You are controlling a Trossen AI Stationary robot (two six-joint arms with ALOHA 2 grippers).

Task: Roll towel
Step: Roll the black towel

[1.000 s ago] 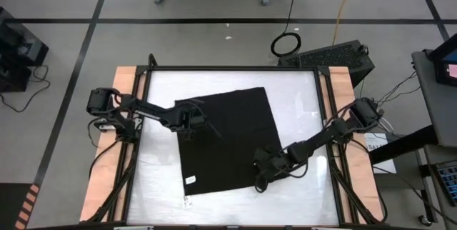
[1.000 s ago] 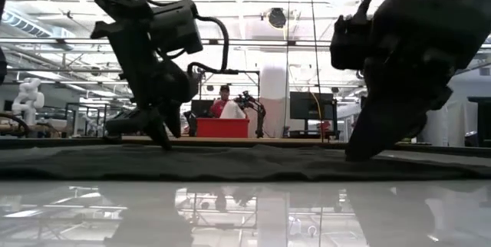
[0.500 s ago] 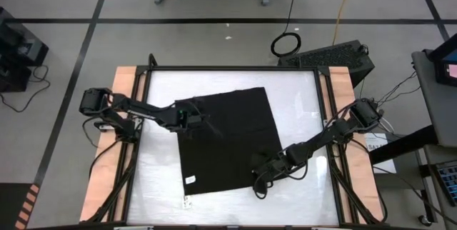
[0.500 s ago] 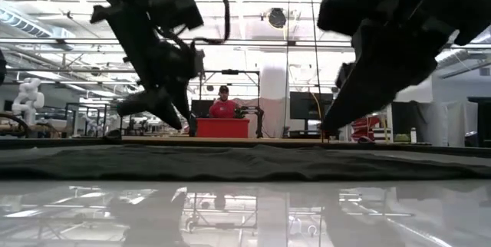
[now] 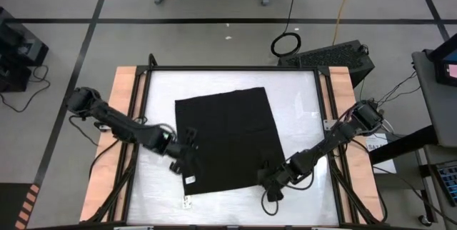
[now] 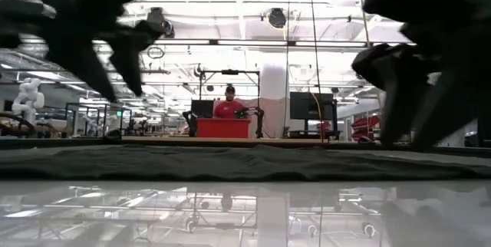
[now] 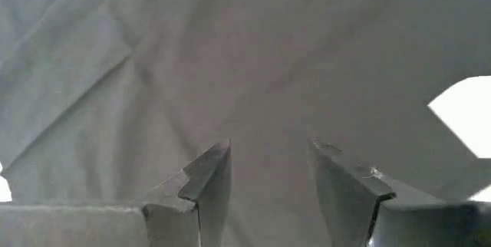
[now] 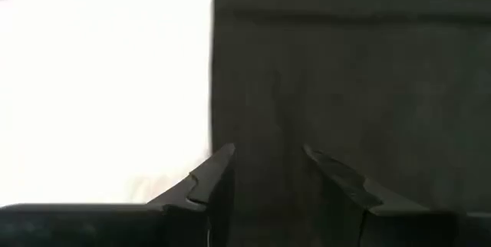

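While the black towel (image 5: pixel 227 141) lies flat at the desk's (image 5: pixel 300 87) centre, the left pincer (image 5: pixel 187 157) at its 8 o'clock corner and right pincer (image 5: pixel 270 181) at 5 o'clock, both apart and empty, may snatch unevenly, skewing the roll.
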